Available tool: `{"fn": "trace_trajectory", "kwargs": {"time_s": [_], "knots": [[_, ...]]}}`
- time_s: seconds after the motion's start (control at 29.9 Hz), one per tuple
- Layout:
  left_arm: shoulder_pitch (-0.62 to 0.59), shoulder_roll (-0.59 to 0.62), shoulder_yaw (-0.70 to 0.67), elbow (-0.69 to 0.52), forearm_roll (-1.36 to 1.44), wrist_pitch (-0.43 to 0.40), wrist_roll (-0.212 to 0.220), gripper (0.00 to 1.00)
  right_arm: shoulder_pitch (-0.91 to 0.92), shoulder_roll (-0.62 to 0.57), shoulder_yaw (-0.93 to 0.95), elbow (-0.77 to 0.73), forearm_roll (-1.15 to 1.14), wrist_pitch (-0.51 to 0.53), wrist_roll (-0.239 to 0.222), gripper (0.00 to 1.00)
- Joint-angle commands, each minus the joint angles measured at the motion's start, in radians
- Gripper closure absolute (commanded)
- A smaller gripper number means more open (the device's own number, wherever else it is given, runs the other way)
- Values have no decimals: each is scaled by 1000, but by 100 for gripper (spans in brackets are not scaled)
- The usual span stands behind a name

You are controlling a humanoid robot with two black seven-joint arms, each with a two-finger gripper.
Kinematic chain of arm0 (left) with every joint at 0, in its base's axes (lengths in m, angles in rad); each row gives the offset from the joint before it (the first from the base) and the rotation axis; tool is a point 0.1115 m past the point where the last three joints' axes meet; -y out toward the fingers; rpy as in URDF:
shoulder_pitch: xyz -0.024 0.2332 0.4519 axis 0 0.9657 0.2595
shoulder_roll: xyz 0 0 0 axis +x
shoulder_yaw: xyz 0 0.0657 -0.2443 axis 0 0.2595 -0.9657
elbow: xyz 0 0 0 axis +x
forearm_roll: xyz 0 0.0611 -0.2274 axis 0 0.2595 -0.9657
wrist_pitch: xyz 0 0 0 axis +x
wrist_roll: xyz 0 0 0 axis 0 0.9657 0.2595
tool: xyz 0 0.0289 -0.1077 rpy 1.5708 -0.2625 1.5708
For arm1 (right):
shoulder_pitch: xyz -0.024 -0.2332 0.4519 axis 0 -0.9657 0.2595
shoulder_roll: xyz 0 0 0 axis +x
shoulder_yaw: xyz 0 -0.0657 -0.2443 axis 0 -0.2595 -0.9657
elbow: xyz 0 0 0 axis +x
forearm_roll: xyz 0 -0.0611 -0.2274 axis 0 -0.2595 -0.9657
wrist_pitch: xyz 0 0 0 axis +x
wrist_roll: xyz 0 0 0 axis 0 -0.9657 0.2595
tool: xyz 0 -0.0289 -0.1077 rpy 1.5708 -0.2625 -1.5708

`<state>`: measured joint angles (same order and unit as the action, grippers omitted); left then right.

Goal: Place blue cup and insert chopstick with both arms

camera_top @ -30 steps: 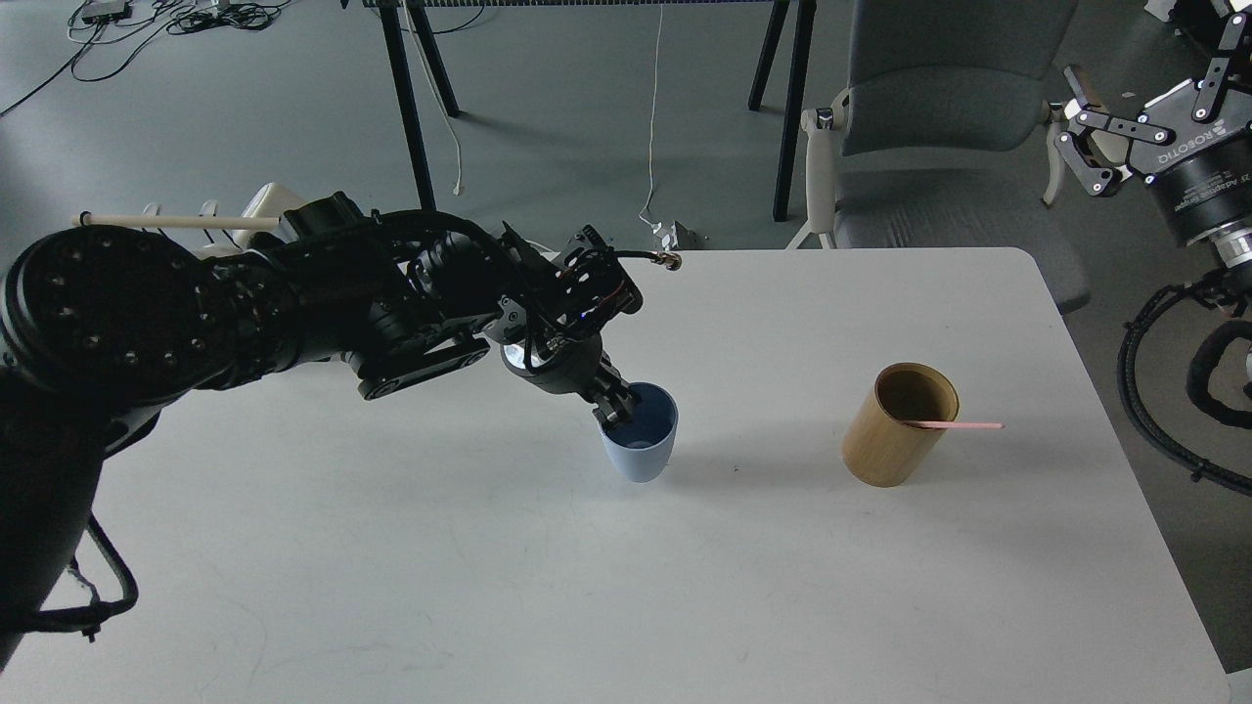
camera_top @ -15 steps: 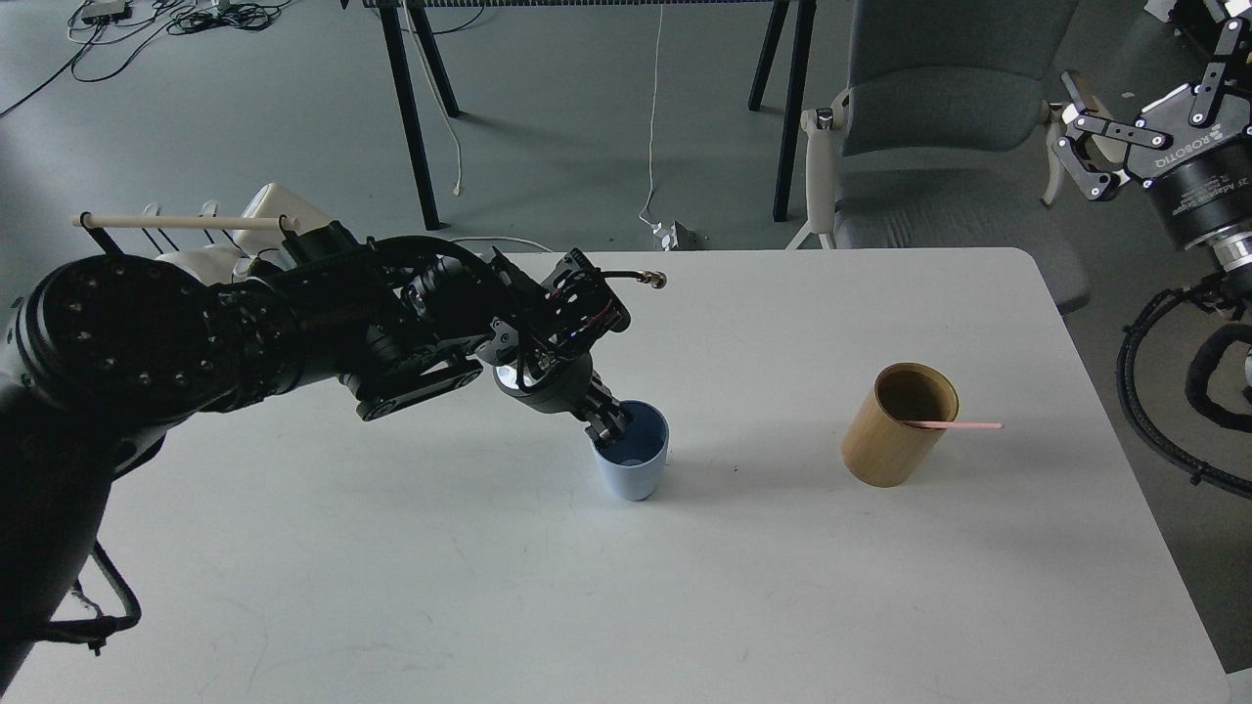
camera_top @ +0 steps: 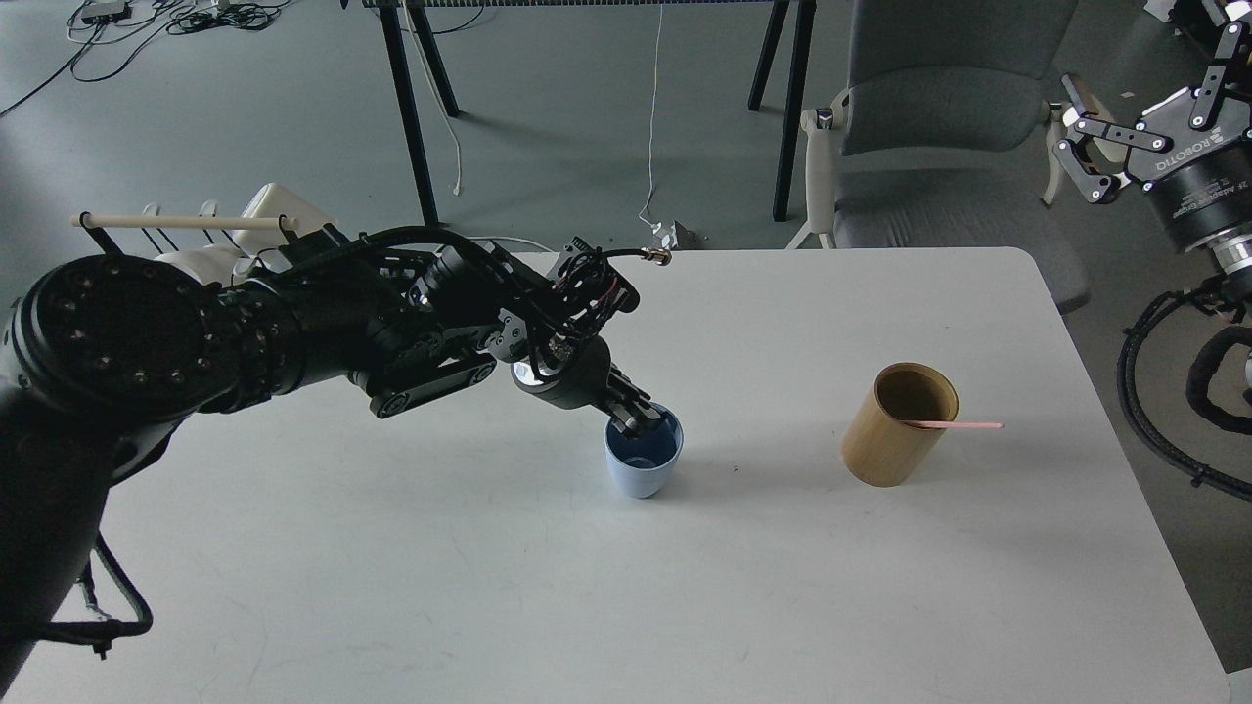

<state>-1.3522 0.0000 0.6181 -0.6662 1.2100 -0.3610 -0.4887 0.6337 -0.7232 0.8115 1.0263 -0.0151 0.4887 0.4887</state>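
While gripped, blue cup point(camera_top: 643, 462) hides jaws.

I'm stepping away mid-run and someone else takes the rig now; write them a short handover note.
Left gripper: opening at the rim of the small pale-blue plastic cup, which is upright at mid-table.
Right gripper: open, empty, raised off the table's right edge.
Thin pink chopstick: leaning out of the tan bamboo cylinder on the white table.
Done: cup brought to the table.
Left: release cup, move chopstick into it.
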Motion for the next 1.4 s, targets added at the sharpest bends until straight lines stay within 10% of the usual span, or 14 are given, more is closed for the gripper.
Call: {"fn": "trace_trajectory", "kwargs": {"time_s": [0.0, 0.3, 0.8, 1.37], "knots": [[2, 0, -43, -1, -62, -6, 0, 14, 17, -5, 0, -15, 0, 0, 0, 1], [73, 165, -253, -21, -147, -38, 0, 9, 107, -35, -48, -34, -22, 0, 0, 1], [406, 373, -1132, -202, -340, -107, 0, 7, 153, -252, 18, 254, -589, 0, 0, 1], [484, 374, -1195, -245, -446, -104, 0, 6, -284, -469, 3, 555, -1310, -929, 0, 1]]}}
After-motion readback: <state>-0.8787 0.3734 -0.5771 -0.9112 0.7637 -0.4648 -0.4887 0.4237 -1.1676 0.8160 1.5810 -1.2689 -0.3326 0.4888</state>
